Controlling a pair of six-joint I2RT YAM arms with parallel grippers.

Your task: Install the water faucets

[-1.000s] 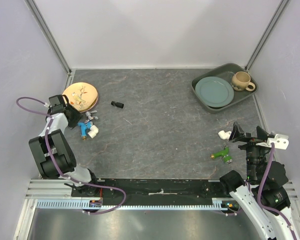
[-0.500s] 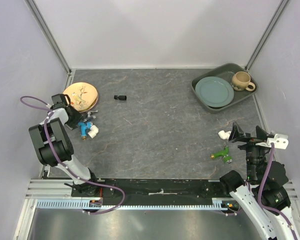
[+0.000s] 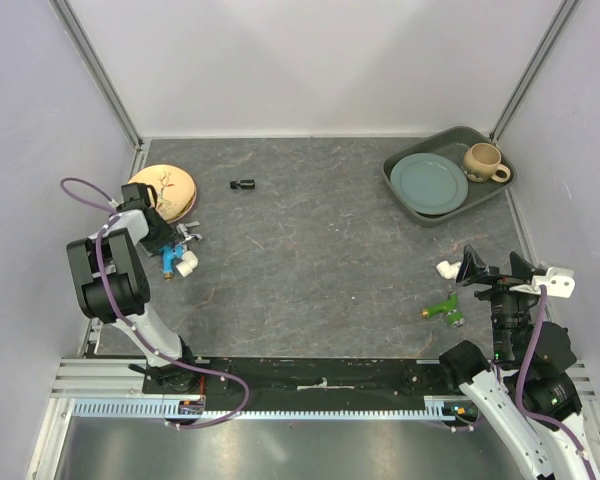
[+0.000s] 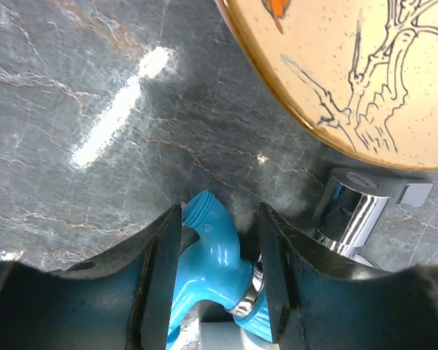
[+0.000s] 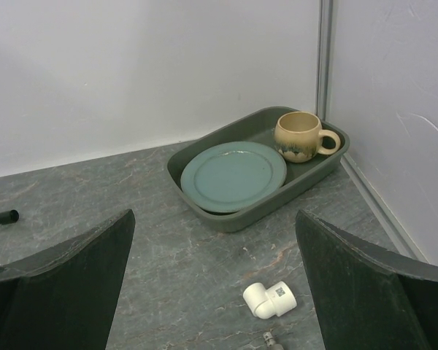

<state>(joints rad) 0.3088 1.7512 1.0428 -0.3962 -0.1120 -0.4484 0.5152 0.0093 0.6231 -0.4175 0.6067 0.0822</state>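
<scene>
The blue faucet (image 3: 167, 260) lies at the left of the table next to a white elbow pipe piece (image 3: 186, 264). My left gripper (image 3: 157, 243) is down over it. In the left wrist view the blue faucet (image 4: 213, 257) sits between the two fingers of my left gripper (image 4: 219, 219), which are closing around it. The green faucet (image 3: 444, 308) lies at the right near a second white elbow (image 3: 447, 268). My right gripper (image 3: 492, 268) hovers open and empty just right of them. A small black end piece (image 3: 243, 184) lies alone at the back left.
An orange patterned plate (image 3: 165, 190) lies just behind the left gripper, with a chrome fitting (image 4: 350, 211) beside it. A dark tray (image 3: 435, 215) at the back right holds a teal plate (image 3: 429, 182) and a mug (image 3: 483, 161). The right wrist view shows the elbow (image 5: 270, 300) below the open jaws.
The left arm has swung and its gripper has come down around the blue faucet. The black end piece has rolled away toward the back. The right arm has stayed still.
</scene>
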